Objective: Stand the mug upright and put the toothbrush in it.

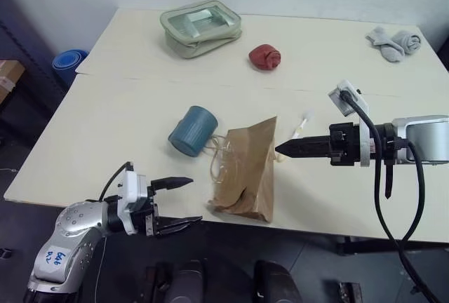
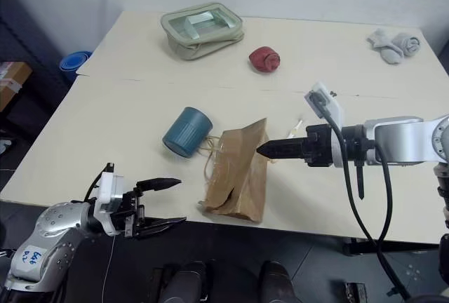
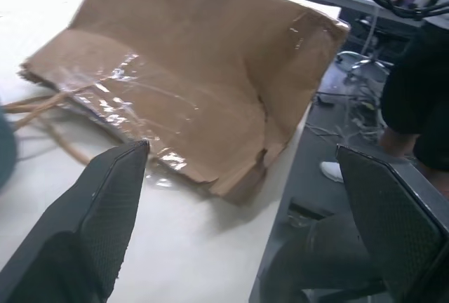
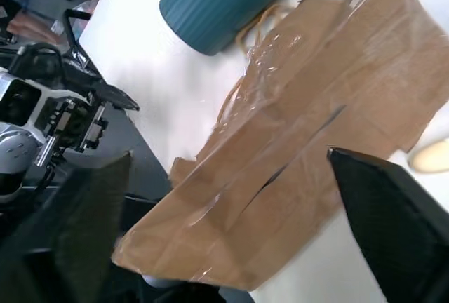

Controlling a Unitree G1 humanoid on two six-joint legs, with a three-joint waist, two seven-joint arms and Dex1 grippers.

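Left eye view: mug (image 1: 192,130) lies tipped at centre, toothbrush (image 1: 302,124) right of a paper bag (image 1: 247,170). Both grippers, left (image 1: 175,205) and right (image 1: 279,150), gape empty; righting the mug first looks wise.

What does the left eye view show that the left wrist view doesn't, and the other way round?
Left eye view alone: the toothbrush lying on the table beyond the bag, the clear pouch, the red rolled cloth, the grey socks and the right gripper hanging over the bag's far side.

Left wrist view alone: a person standing past the table's edge, and cables on the floor.

Both: the brown paper bag, creased and partly propped up, the open left gripper, and the mug on its side, just a blue sliver at the wrist view's edge.
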